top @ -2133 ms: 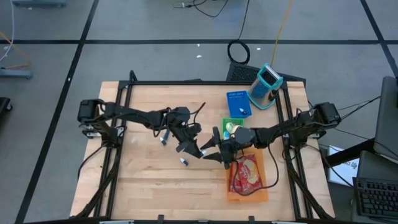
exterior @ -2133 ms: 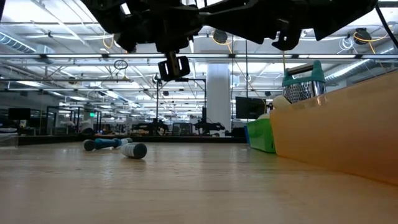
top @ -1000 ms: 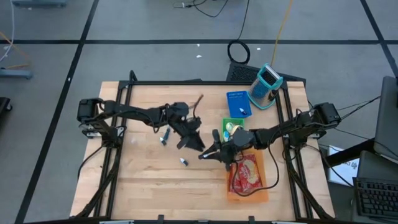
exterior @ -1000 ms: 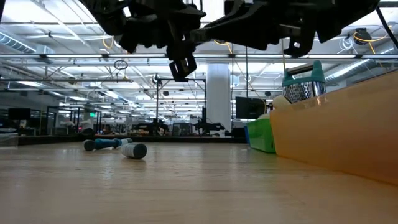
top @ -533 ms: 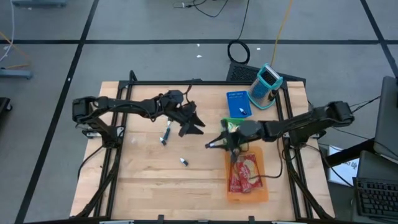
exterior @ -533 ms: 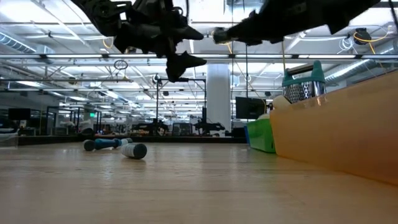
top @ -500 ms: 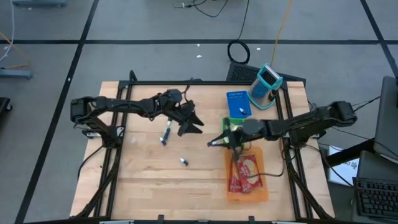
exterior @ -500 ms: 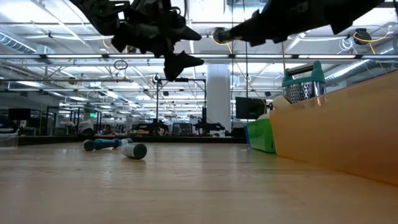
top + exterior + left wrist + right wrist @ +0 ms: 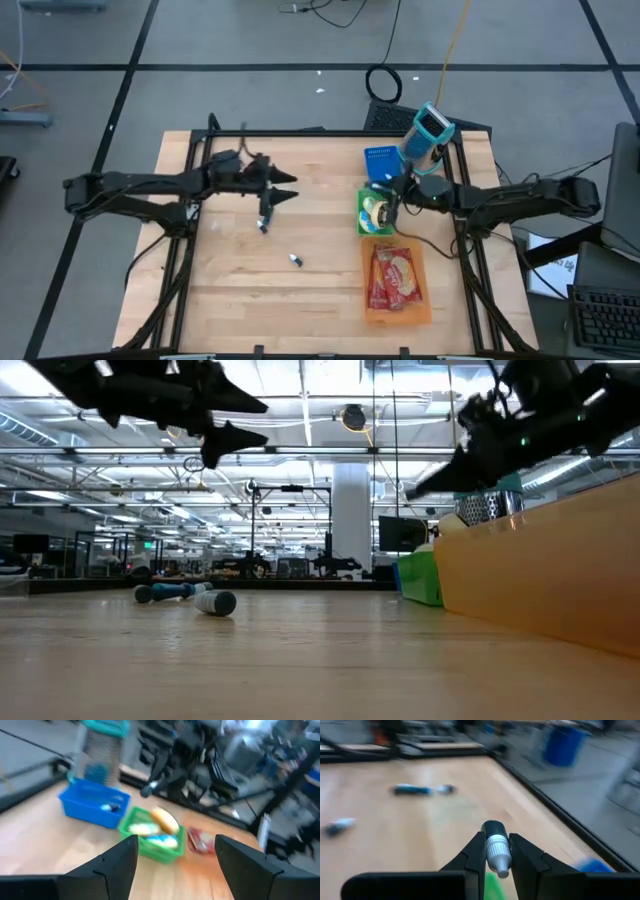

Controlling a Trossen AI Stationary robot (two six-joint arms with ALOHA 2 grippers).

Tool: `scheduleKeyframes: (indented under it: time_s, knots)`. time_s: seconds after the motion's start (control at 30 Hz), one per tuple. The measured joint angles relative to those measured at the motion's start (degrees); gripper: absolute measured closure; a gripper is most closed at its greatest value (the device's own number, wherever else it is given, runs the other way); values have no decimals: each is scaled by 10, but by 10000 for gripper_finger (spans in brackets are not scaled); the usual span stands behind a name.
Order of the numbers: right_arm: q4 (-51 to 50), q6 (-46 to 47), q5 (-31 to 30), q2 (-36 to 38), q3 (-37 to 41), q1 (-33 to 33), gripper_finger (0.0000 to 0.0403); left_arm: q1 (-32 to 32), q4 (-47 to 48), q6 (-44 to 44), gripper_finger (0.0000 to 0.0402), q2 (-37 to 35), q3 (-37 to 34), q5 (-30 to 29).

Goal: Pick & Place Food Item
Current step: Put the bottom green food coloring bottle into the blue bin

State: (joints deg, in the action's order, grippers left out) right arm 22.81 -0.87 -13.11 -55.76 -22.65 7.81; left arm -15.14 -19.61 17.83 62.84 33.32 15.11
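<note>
Right wrist view: right pincer point(image 9: 496, 851) clamped on small capped tube point(image 9: 496, 852); light, rigid, slippery. Left pincer point(image 9: 175, 852) apart, empty.

Overhead, tabletop (level), two wrist views.

Both arms point(image 9: 150, 186) are skinny matte black, jointed, with thin black cables along them and wedge-shaped dark fingers point(image 9: 107, 865).

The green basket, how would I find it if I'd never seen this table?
Look at the right side of the wooden table. The green basket sits between the blue bin and the orange tray. It is the only green box, with a bread roll and other food inside.
</note>
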Motion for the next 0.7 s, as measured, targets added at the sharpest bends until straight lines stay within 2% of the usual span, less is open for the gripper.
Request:
scheduleKeyframes:
  time_s: [0.17, 0.3, 0.5, 0.7]
  knots:
    - [-1, 46, -49, 0, 41, 60, 352, 11, -40, 32, 135, -78, -74, -91]
    - [0, 81, -49, -2, 63, 97, 352, 15, -46, 70, 135, -111, -112, -136]
    - [0, 115, -49, -8, 83, 136, 345, 22, -42, 136, 135, -108, -138, -155]
    - [5, 124, -49, -9, 93, 147, 341, 24, -45, 154, 135, -81, -139, -154]
